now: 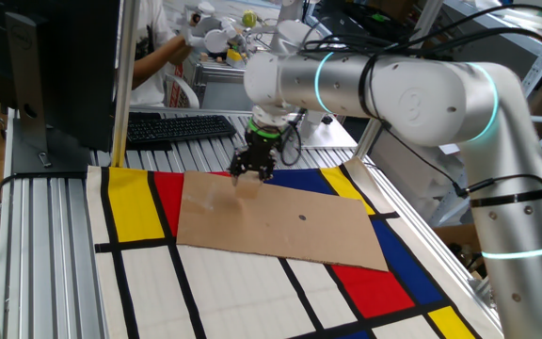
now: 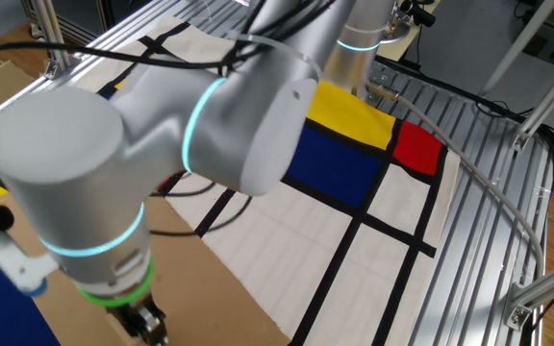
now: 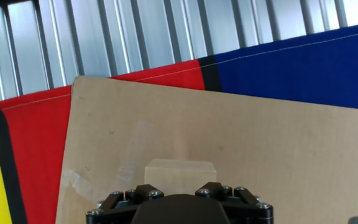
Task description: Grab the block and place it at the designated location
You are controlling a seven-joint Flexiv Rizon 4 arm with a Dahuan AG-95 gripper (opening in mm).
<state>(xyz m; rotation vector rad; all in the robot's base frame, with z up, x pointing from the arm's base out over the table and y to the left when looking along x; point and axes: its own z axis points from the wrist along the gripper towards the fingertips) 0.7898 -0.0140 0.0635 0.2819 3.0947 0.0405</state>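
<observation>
The gripper hung over the far left part of a brown cardboard sheet, close to that sheet's far edge. The sheet lay flat on a cloth printed with red, yellow, blue and white panels divided by black bands, and the cloth covered the table, whose ribbed aluminium surface showed bare along the left side and beyond the far edge.

In the hand view, the block was held in the gripper's fingers above the cardboard, pale and plain-faced, with its near portion hidden behind the black housing. Strips of clear tape lay on the cardboard just left of the block. The sheet's far corner and left edge were near the block; past them came the red panel, a black band and the yellow panel. To the right, the cardboard ran on unobstructed.

Finger spacing could not be told: the fingers were out of sight in the hand view, blurred in one fixed view, and cut off at the lower edge of the other fixed view.

A black keyboard rested on the table beyond the cloth's far edge, well apart from the gripper.
</observation>
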